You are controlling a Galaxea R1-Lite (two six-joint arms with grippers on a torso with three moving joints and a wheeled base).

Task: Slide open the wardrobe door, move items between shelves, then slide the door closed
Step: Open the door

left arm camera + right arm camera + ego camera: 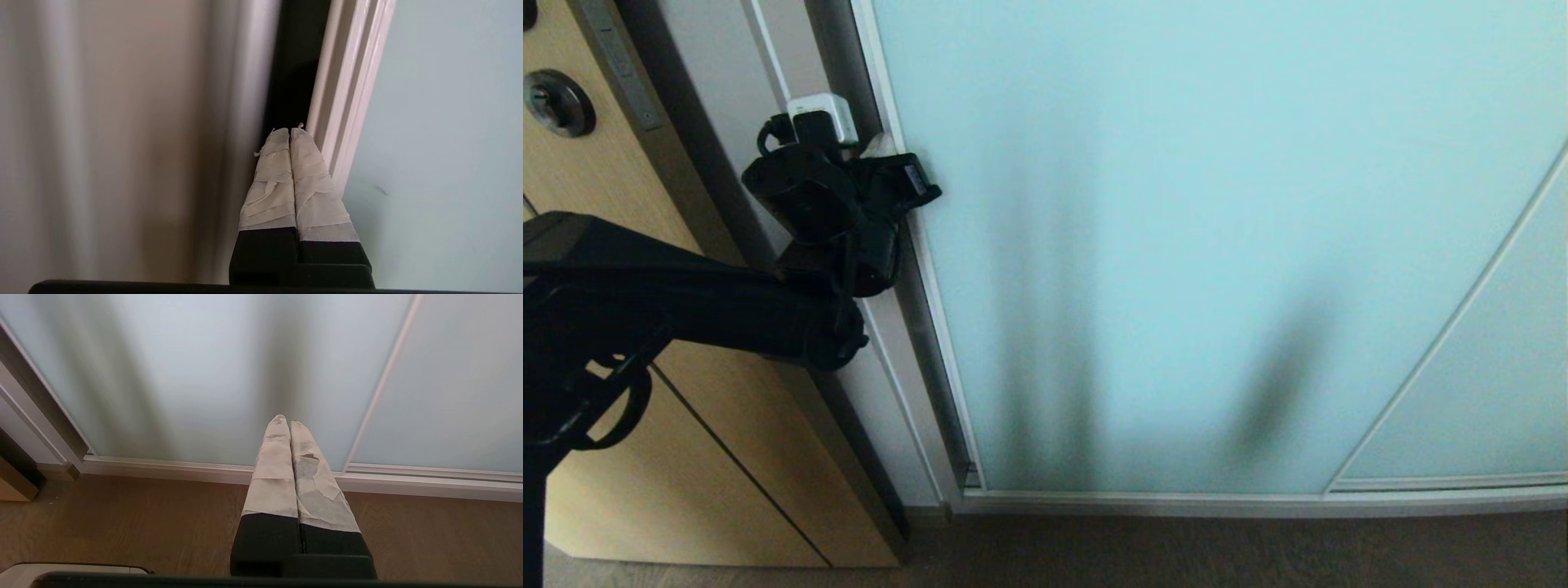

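Note:
The sliding wardrobe door is a frosted aqua glass panel that fills most of the head view. My left arm reaches in from the left, and my left gripper is at the door's left frame edge. In the left wrist view the left gripper is shut, with its taped fingers pressed together and nothing between them. Its tips sit in the dark gap beside the door's white frame. My right gripper is shut and empty, hanging low before the door. The items and the shelves are hidden behind the door.
A tan wood-grain door with a round black lock stands left of the white jamb. A curved white strip crosses the glass at the right. The door's bottom rail meets brown wood flooring.

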